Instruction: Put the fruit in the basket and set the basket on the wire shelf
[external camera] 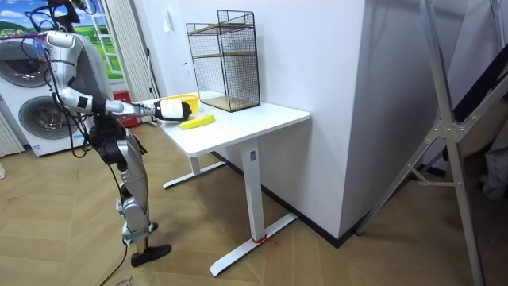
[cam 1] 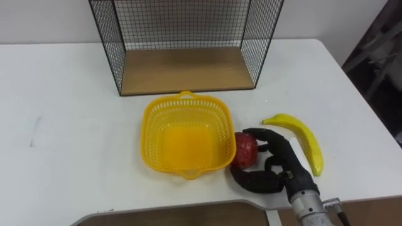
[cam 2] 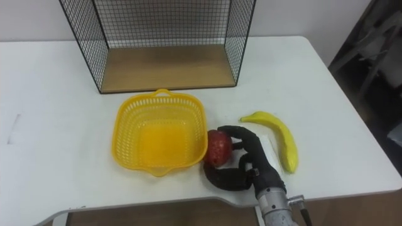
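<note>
Your right hand point(cam 1: 282, 160) comes in from the near right edge of the white table point(cam 1: 63, 125). Its fingers are curled over the top of the red fruit point(cam 1: 245, 149) and the thumb hooks round it from the near side, so the hand is closed on the fruit. The fruit sits low, just outside the right wall of the yellow basket point(cam 1: 185, 141), near the basket's near right corner. You cannot tell from these views whether fruit and basket touch, or whether the fruit is clear of the tabletop.

The basket stands upright in the middle of the table with nothing in it. It has a small handle tab on its far rim and another on its near rim.

The banana point(cam 1: 301, 135) lies flat on the table to the right of your hand, close beside it but apart. It curves from its stem end at the far left to its tip at the near right.

The wire shelf point(cam 1: 185, 69) stands at the far side of the table, just beyond the basket and apart from it. Its open front faces you and its wooden floor is bare.

In the room view you stand upright at the table's end on the room view's left, with your right arm stretched out over the tabletop. A washing machine point(external camera: 32, 119) is behind you.
</note>
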You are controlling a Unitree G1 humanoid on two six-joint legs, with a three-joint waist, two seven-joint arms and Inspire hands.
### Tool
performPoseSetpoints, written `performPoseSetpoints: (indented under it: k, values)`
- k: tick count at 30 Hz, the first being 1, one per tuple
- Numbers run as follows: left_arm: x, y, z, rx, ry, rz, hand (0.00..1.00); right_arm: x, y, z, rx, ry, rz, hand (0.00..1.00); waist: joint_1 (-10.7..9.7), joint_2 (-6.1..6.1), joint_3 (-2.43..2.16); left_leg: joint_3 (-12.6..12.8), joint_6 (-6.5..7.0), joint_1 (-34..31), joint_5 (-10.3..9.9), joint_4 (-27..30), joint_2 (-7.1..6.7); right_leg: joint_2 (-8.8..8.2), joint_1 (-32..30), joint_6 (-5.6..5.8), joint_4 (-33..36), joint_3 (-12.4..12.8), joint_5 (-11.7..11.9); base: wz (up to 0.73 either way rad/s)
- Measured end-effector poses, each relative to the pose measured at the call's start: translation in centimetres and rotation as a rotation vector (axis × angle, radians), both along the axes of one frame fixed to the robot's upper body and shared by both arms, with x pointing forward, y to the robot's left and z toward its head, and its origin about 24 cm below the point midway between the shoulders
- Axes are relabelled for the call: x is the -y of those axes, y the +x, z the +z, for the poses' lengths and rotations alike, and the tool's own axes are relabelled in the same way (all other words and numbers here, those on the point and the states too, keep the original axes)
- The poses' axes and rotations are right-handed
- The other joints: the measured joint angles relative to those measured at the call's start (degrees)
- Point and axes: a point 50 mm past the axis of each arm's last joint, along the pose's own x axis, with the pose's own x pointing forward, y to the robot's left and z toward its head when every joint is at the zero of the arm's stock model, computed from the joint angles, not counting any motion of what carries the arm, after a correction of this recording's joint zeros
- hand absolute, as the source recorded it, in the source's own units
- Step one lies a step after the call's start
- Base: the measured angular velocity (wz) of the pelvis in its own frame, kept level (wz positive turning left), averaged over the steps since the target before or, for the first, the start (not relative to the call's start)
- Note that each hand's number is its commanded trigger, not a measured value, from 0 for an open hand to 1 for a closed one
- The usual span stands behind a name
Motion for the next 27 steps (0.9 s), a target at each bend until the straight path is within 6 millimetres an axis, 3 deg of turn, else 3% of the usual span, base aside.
performPoseSetpoints:
  k: [20, 27]
  values:
    - [-0.2, -1.4, 0.0, -0.032, 0.022, 0.032, 0.00, 0.7, -0.1, -0.3, -0.022, 0.156, -0.143, 1.00, 0.15, 1.11, -0.10, 0.08, -0.01, 0.54, 0.00, 0.02, 0.01, -0.02, 0.57, 0.00, 0.04, -0.28, 0.00, 0.00]
    - [0.1, -1.4, -0.1, -0.034, 0.016, 0.035, 0.00, 1.8, -0.1, -0.5, -0.028, 0.240, -0.255, 1.00, -0.05, 1.21, -0.07, 0.02, 0.00, 0.56, 0.00, 0.02, 0.01, -0.03, 0.62, 0.00, 0.11, -0.27, 0.00, 0.00]
